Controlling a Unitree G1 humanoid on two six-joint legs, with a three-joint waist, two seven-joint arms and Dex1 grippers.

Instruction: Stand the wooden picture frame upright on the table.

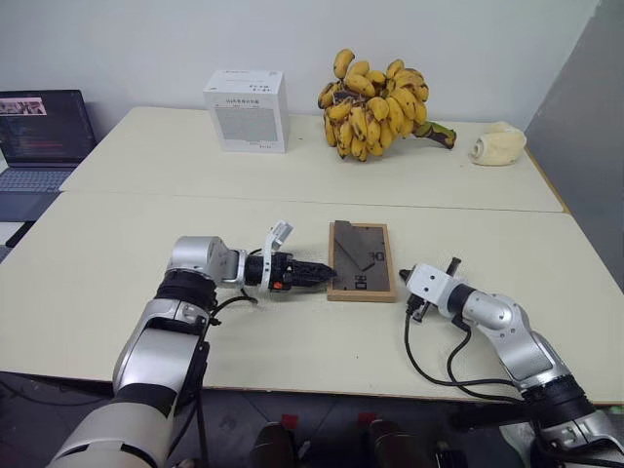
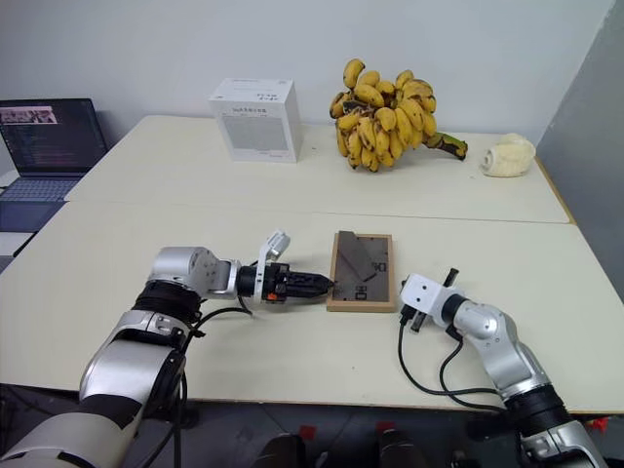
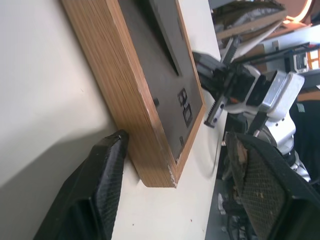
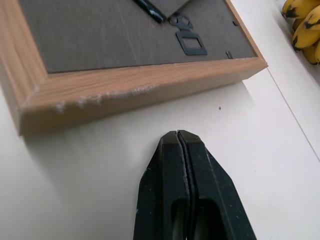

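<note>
- Gripper on the left [image 1: 327, 274]: partly open, empty, touching the picture frame's [image 1: 361, 260] left edge; slide one finger under it.
- Frame: face-down on the tabletop [image 1: 127, 253], stand upward; tip gently.
- Right gripper [image 4: 186, 145]: shut, empty, beside the frame's right edge; brace there.

Silver-grey arm shells, black joints, loose black cables, seemingly textured black end effector fingers [image 3: 95, 190]

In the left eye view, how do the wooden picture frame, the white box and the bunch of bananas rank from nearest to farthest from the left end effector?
1. The wooden picture frame, lying back up right at the tip of the left end effector.
2. The white box, standing at the far side of the table.
3. The bunch of bananas, beyond the frame, to the right of the box.
</note>
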